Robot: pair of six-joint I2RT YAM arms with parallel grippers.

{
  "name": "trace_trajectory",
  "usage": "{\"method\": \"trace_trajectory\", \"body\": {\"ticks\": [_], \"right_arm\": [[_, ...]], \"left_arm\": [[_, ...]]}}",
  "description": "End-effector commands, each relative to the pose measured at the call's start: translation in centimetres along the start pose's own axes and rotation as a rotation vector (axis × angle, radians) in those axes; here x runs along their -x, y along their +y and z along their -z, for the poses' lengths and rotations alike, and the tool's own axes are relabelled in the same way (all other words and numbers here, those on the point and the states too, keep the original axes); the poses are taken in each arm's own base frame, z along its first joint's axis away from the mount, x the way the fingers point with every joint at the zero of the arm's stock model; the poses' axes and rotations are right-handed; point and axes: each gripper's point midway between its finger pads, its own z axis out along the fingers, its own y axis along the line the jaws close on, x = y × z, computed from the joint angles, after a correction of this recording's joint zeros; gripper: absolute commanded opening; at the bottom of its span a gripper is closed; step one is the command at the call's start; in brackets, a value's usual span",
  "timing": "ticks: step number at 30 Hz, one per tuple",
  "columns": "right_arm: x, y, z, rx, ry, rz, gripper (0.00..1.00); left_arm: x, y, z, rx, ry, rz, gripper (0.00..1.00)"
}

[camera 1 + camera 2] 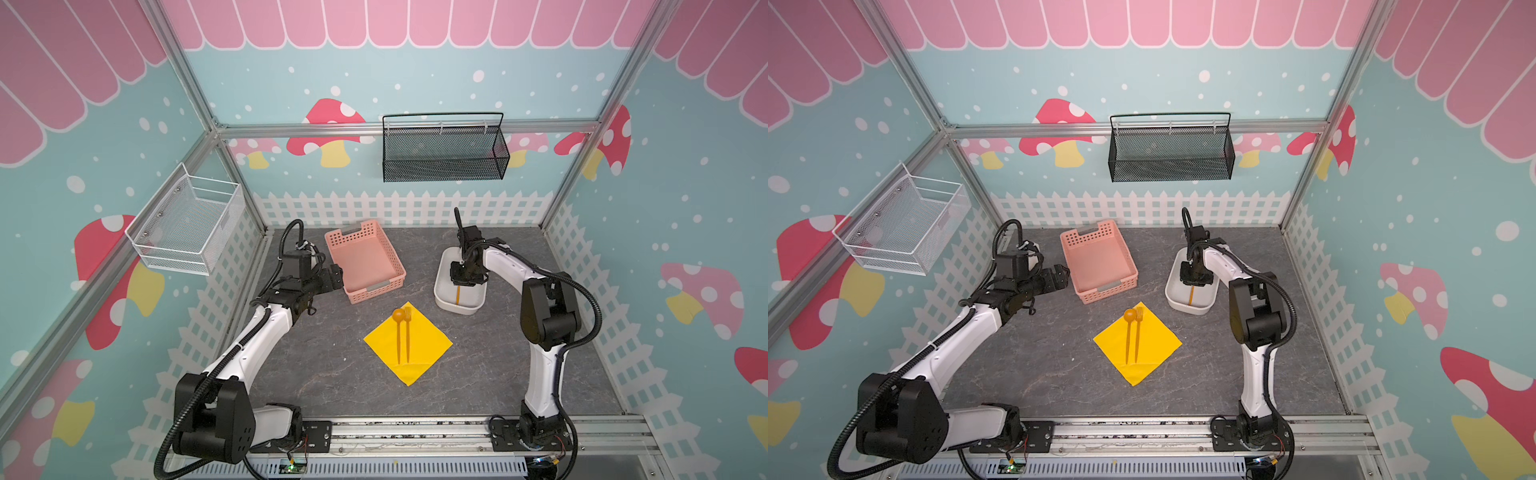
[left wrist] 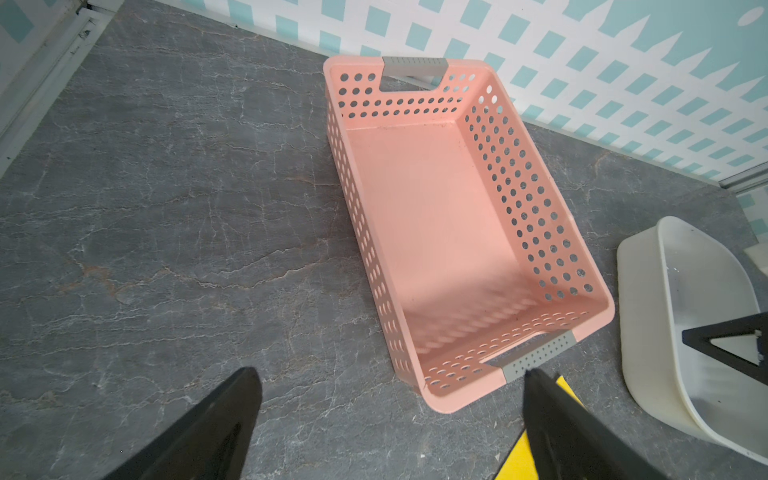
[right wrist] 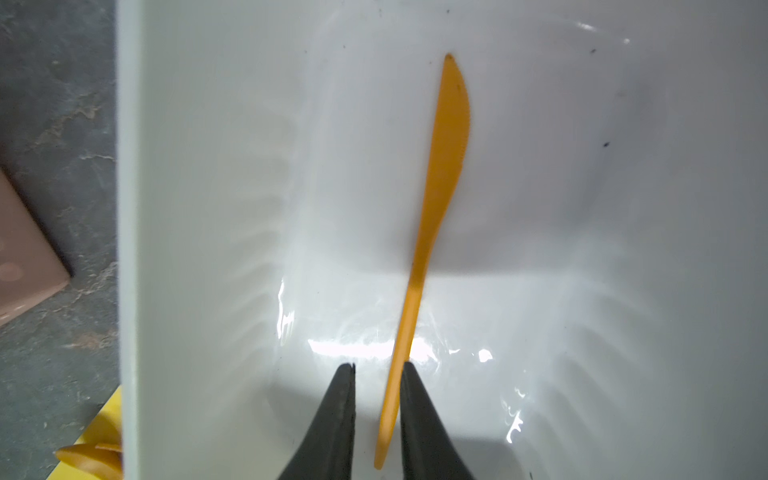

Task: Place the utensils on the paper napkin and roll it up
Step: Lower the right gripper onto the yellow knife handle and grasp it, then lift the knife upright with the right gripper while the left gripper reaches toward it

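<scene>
Two slim orange plastic utensils, a round-bowled spoon (image 1: 398, 316) and a fork (image 1: 408, 332), lie side by side on the bright yellow square paper napkin (image 1: 432, 345), a little below the centre of both top views. One more, a slim orange plastic knife (image 3: 436, 187), lies flat in the glossy white plastic tub (image 1: 441, 286), just up and right of the napkin.

Fetching that knife looks like the step in hand. To do it well, centre the jaws on the handle and close squarely, since the tub floor looks slick. Lift until the blade clears the tub wall, then lay the knife parallel to the fork without dragging the thin paper.

Down inside the tub, the right gripper (image 3: 378, 368) has its jaws narrowly parted astride the knife handle. A strip of white shows between the handle and one finger, so it appears not yet clamped and holds nothing. At centre left in both top views, the left gripper (image 2: 392, 374) is spread wide and empty, hovering beside the pink perforated plastic basket (image 2: 361, 249) and touching nothing.
</scene>
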Motion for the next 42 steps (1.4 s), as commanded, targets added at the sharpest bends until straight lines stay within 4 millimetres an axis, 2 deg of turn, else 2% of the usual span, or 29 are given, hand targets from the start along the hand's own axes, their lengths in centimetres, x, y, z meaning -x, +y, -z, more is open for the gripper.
{"method": "trace_trajectory", "body": {"ticks": [1, 11, 27, 36, 38, 42], "right_arm": [[0.8, -0.5, -0.4, -0.031, -0.005, 0.002, 0.23], [0.9, -1.9, -2.0, -0.102, 0.016, -0.014, 0.23], [0.8, -2.2, -4.7, -0.115, 0.052, -0.04, 0.17], [1.0, -2.0, -4.6, -0.107, 0.041, -0.047, 0.1], [1.3, -1.9, -4.2, -0.102, 0.026, -0.049, 0.09], [2.7, -1.5, -2.3, -0.085, -0.037, -0.049, 0.06]], "left_arm": [[1.0, 0.1, 0.1, 0.001, -0.023, -0.005, 1.0], [0.8, 0.3, -0.2, 0.011, -0.015, 0.002, 1.0], [0.6, 0.6, -0.6, 0.014, -0.001, 0.009, 1.0], [0.6, 0.6, -0.6, 0.017, -0.001, -0.002, 1.0], [0.7, 0.4, -0.4, 0.009, -0.004, -0.006, 1.0], [0.8, -0.2, -0.3, -0.019, -0.003, -0.015, 0.98]]}}
